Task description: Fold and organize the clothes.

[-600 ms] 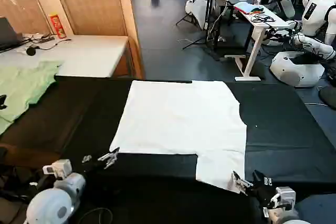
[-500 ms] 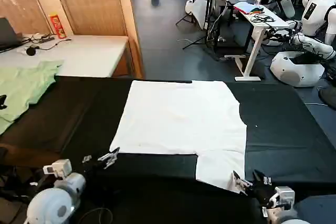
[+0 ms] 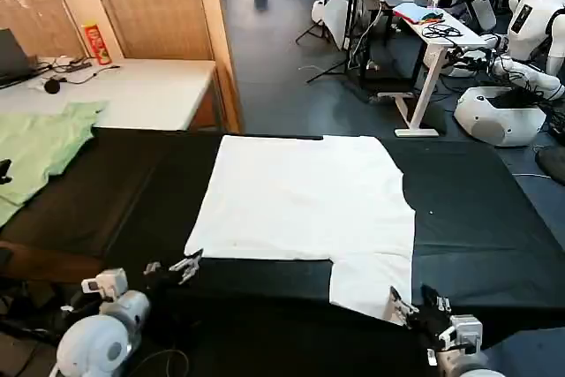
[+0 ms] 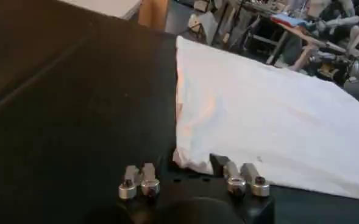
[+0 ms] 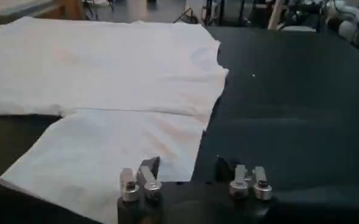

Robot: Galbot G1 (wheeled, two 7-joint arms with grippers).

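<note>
Leftmost, a light green garment (image 3: 40,152) lies on the far left of the black tabletop (image 3: 477,218). Nearer, the left tool (image 3: 181,265) hovers with fingers spread just beside the near left corner of the white T-shirt (image 3: 305,200), which lies flat across the middle of the tabletop, plain side up. Rightward, the right tool (image 3: 415,306), likewise spread, sits at the edge of the shirt's near sleeve (image 5: 115,155).
</note>
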